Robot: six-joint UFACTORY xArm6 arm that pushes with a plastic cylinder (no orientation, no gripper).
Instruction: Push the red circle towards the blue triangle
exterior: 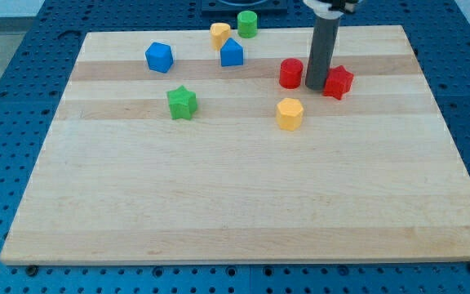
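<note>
Between red circle and red star: my tip; bare board toward blue triangle.

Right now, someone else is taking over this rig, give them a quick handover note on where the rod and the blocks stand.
My tip sits between the red circle and the red star, just to the circle's right in the view.
The blue triangle lies up and to the view's left of the circle, beside the yellow block and green circle.
Done: tip is placed on the circle's far side from the triangle.
Left: push the circle leftward and slightly up; a clear gap remains.
</note>
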